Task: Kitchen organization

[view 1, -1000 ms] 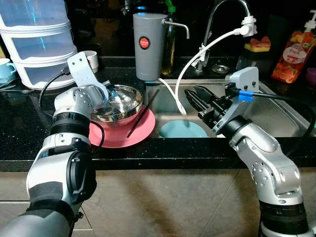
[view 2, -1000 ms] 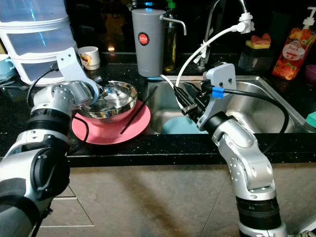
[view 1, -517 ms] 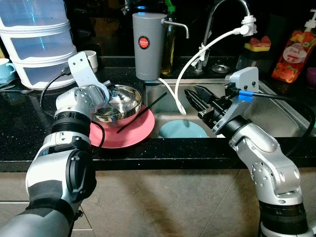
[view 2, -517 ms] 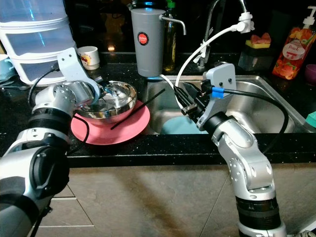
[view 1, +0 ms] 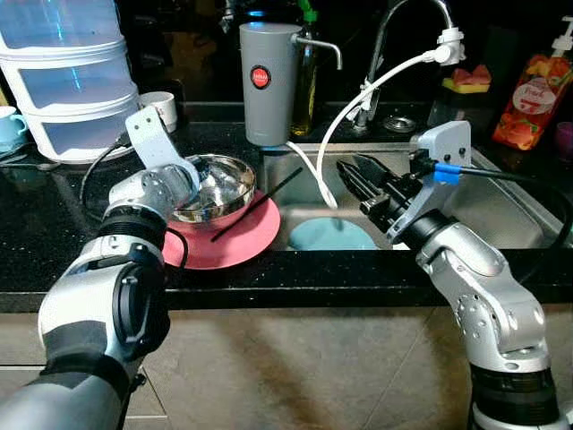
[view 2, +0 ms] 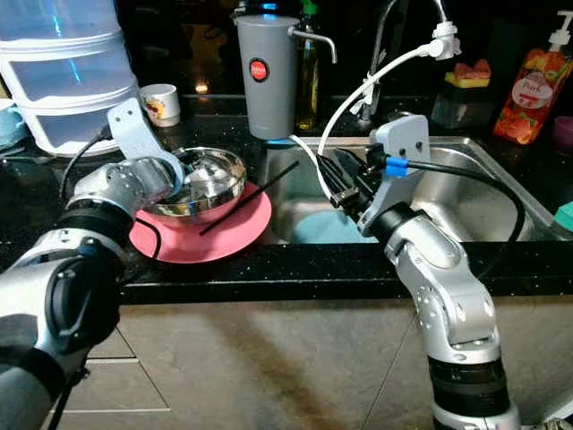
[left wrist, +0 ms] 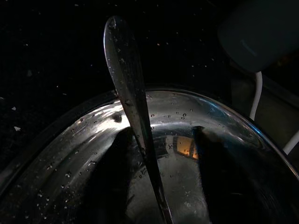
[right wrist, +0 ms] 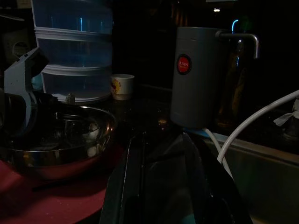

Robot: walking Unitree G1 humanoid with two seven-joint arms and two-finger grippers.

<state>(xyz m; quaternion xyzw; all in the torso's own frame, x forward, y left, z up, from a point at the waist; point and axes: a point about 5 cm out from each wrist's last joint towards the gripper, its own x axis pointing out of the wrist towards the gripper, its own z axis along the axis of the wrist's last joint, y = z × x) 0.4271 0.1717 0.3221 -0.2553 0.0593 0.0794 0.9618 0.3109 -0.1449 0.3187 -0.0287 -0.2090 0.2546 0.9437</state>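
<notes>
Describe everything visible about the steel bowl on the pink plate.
The round polished steel bowl sits upright on the round pink plate, on the black speckled countertop just left of the sink. Its shiny inside is wet with droplets and mirrors its surroundings. A metal spoon handle rises across the bowl and past its rim. The left tool reaches into the bowl from its left side. A thin black chopstick lies slanted on the plate beside it.

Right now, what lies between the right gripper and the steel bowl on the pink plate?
In the left eye view, a black chopstick slants between the right gripper and the steel bowl, across the pink plate.
</notes>
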